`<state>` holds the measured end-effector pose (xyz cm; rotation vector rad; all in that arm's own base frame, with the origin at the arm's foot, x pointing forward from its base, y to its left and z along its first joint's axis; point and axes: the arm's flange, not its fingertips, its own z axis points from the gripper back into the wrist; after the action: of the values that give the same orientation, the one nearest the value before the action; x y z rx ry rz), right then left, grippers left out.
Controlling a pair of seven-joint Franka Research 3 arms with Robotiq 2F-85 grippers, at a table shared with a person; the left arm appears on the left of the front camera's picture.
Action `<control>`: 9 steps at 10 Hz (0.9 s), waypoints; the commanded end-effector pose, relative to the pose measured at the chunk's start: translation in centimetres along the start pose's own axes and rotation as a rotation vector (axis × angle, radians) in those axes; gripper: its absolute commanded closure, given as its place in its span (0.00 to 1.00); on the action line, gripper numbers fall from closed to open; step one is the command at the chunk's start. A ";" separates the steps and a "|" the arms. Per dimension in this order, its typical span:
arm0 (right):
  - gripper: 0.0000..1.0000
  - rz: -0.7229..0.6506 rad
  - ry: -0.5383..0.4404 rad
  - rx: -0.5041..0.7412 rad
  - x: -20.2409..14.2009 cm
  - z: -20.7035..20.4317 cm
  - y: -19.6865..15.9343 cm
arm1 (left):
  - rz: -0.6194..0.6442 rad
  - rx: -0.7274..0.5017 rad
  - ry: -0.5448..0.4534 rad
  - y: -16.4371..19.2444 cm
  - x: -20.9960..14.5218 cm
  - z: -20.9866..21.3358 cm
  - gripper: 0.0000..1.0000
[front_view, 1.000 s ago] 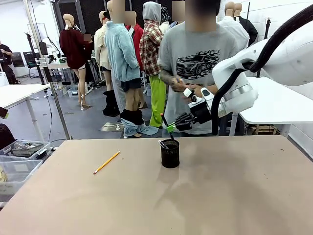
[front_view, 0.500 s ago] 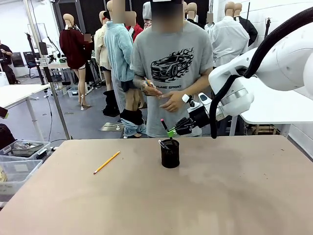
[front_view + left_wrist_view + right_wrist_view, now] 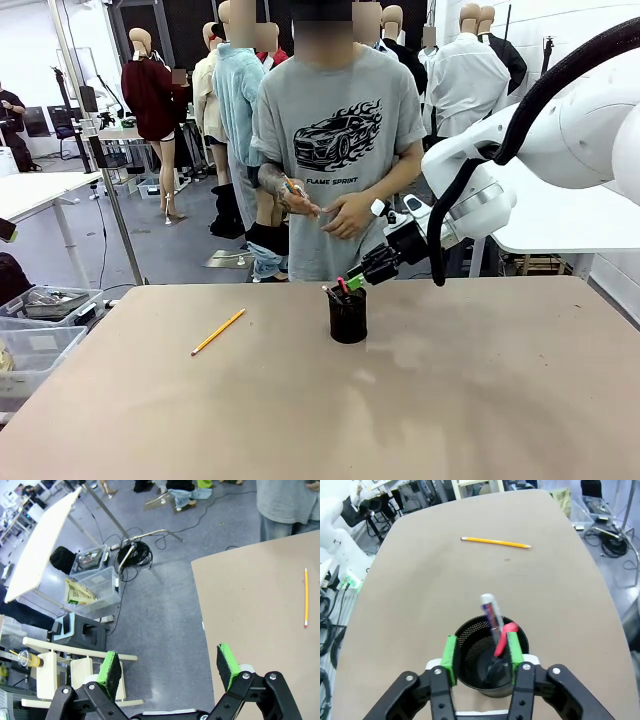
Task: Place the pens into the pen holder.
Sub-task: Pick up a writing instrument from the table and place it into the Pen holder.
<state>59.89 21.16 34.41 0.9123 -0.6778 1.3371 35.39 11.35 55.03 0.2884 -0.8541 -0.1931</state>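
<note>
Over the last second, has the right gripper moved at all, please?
Yes. Against the black mesh pen holder, which has stayed put, the right gripper has come down, from well above its rim to just over it.

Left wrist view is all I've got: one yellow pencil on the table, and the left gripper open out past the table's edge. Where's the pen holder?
Observer: The pen holder stands near the table's middle, to the right of the yellow pencil and well apart from it.
Operator: What's the right gripper doing?
Observer: The right gripper hangs just over the holder's rim with its jaws apart.
Operator: Any pens in yet?
Observer: Two. A red-capped pen and a whitish pen lean inside the holder.
</note>
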 end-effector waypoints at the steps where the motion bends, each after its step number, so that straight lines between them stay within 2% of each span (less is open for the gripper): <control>1: 0.25 -0.020 0.047 -0.041 -0.2 2.5 1.2 | 0.001 0.006 0.004 0.2 -0.1 0.0 0.00; 3: 0.25 -0.096 0.150 -0.272 -1.9 10.8 6.6 | 0.001 0.006 0.004 0.2 -0.1 0.0 0.00; 5: 0.25 -0.249 0.226 -0.425 -4.5 18.3 12.5 | 0.001 0.006 0.004 0.2 -0.1 0.0 0.00; 7: 0.25 -0.316 0.223 -0.568 -9.3 25.5 19.6 | 0.001 0.006 0.004 0.2 -0.1 0.0 0.00; 8: 0.25 -0.440 0.180 -0.690 -12.5 28.9 23.8 | 0.001 0.006 0.004 0.2 -0.1 0.0 0.00; 9: 0.25 -0.518 0.154 -0.758 -15.2 30.6 27.0 | 0.001 0.006 0.004 0.2 -0.1 0.0 0.00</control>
<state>36.57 -11.79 41.01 0.3435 -0.7000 0.7164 35.37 11.39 55.07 0.2887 -0.8549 -0.1921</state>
